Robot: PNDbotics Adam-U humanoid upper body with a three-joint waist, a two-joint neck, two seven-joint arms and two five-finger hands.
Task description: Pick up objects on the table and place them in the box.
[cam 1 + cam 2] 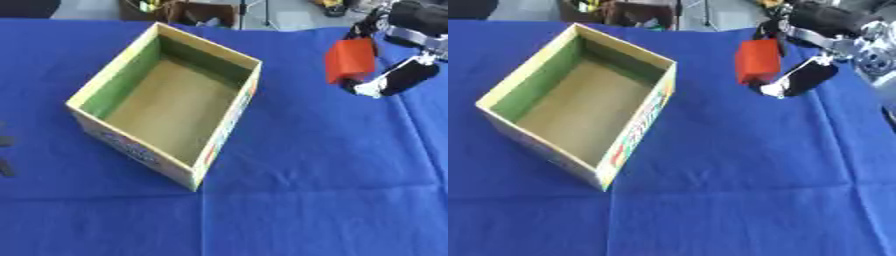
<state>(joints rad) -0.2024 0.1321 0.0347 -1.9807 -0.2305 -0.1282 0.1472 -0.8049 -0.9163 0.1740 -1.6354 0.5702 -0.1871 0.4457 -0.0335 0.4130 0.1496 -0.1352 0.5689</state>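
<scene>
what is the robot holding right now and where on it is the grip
The right hand holds a red block, fingers curled round its right side; it hangs above the cloth.

Blue cloth (306, 200) covers the table; grey floor (289, 17) beyond; clutter (201, 12) there.

No legible text, brand, number or sign found. The box (636, 131) carries coloured print in red, blue and green along its outer side panels, facing 5 and 7 o'clock, but no letter can be made out. The red object (350, 60) at 2 o'clock shows a plain face.
</scene>
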